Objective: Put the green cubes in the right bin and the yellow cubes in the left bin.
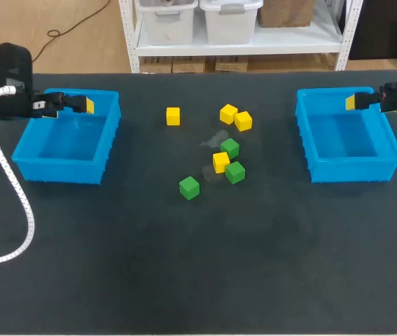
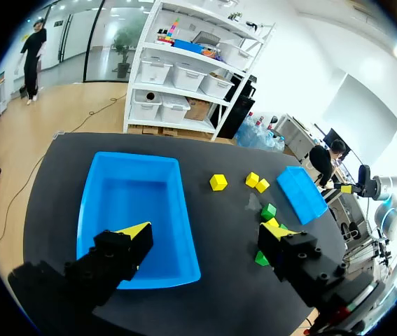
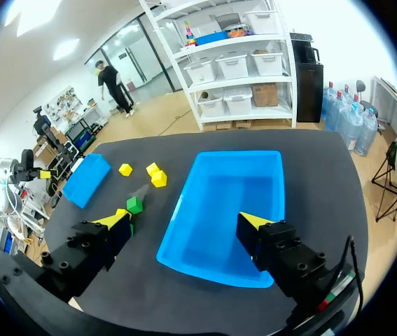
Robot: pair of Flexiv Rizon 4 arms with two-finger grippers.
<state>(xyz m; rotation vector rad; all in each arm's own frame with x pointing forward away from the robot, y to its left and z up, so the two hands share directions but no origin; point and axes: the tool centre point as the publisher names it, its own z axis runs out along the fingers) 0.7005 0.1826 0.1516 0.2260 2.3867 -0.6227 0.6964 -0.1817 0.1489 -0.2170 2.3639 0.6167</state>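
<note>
A table (image 1: 198,280) with a dark, matt top fills the near part of the room. Beyond its far edge lies a light wooden floor (image 1: 93,49). On the floor stands a white shelf (image 1: 240,47) holding pale plastic boxes (image 1: 232,21) and a brown carton (image 1: 286,10). At the far left, glass walls (image 2: 89,42) look onto another lit indoor space. The wall (image 2: 324,63) at the far right is white, and ceiling lights (image 3: 65,49) glow overhead.

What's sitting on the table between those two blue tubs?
Seven loose cubes, seen best in the head view: four yellow cubes and three green cubes, clustered midway between the left bin and the right bin.
</note>
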